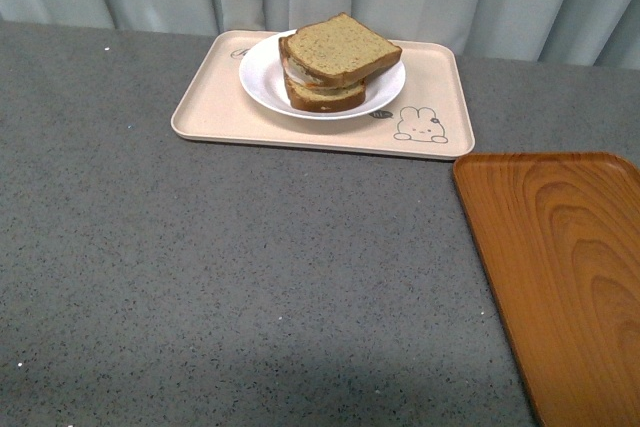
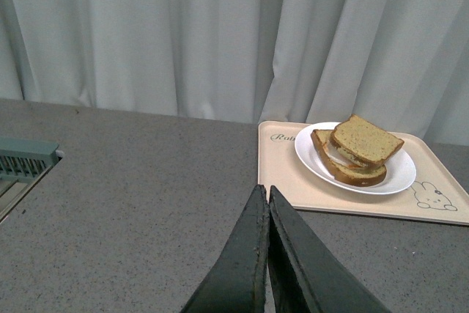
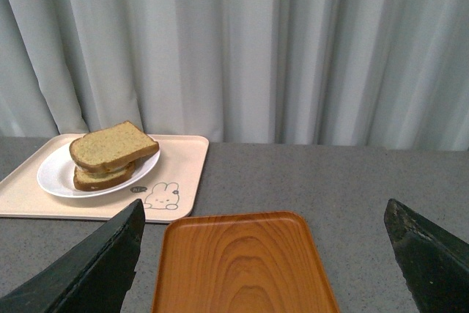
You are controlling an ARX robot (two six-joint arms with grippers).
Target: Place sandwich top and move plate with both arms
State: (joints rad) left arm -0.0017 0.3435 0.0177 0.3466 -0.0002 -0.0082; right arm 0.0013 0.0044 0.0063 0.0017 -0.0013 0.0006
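Left tool (image 2: 265, 254): two dark fingers pressed together, holding nothing, hovering above the grey speckled worktop (image 1: 250, 277) short of the beige rectangular rabbit-print tray (image 1: 205, 112). On that tray sits the round plain white plate (image 1: 262, 77), and on the plate the tan speckled squarish bread slice with brown crust, the sandwich top (image 1: 340, 47), lies skewed over a matching lower slice (image 1: 325, 97) with something pale between them.

Handling, judged: the top slice is light, soft and easy to dent; it already looks placed. The plate is stiff, smooth and probably slippery and breakable; take it by the bare rim on opposite sides, one tool each, and keep it level so the stack does not slide.

Orange-brown wood-grain tray (image 1: 565, 267) lies bare on the worktop, just beside the beige tray's near right corner. Right tool (image 3: 264, 254): fingers spread wide, nothing between them.

Count: two bread slices, one plate, two trays, two tools.
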